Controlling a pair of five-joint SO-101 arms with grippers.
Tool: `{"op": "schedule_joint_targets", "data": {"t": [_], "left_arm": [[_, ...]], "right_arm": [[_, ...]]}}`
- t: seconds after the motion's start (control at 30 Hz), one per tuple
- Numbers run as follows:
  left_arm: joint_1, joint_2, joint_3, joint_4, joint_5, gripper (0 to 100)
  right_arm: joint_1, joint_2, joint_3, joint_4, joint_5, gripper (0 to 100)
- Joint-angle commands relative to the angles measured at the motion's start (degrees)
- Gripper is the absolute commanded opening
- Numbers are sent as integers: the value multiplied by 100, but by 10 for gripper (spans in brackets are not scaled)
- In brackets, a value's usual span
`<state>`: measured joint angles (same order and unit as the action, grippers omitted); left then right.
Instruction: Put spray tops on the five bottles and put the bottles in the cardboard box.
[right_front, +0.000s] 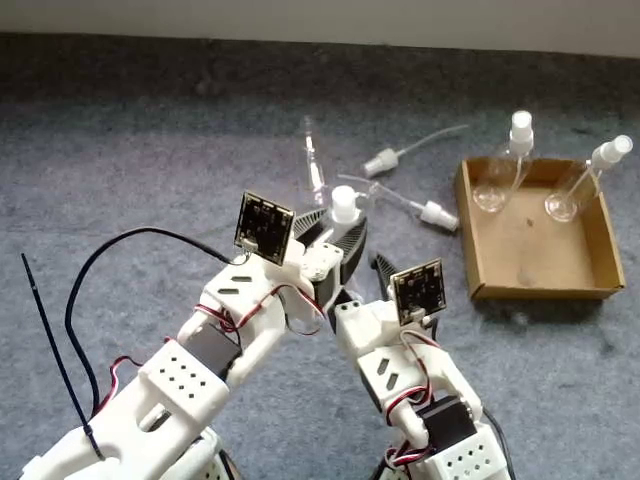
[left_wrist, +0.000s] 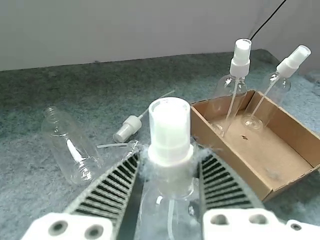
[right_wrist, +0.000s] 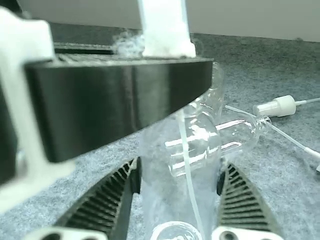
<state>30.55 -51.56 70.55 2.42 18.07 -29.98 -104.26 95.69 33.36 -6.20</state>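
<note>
Bottle (left_wrist: 165, 210) gets held twice. My left gripper (left_wrist: 169, 161) squeezes its neck just under the spray top (left_wrist: 170, 127), and my right gripper (right_wrist: 178, 172) is closed on the body lower down, I think to keep it steady and upright. It is left of the cardboard box (right_front: 590, 290), where two capped bottles (right_front: 497, 185) already stand.

Grey carpet (right_front: 120, 150), pale wall (right_front: 300, 15) behind
</note>
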Motion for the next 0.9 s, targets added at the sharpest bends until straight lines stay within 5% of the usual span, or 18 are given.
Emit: {"op": "schedule_joint_targets", "data": {"t": [0.0,0.87], "left_arm": [[-48,-57,22,-132,26,13],[-66,-48,-127,-431,-589,13]], "right_arm": [[4,13,743,-119,-18,166],[251,4,743,-119,-18,166]]}}
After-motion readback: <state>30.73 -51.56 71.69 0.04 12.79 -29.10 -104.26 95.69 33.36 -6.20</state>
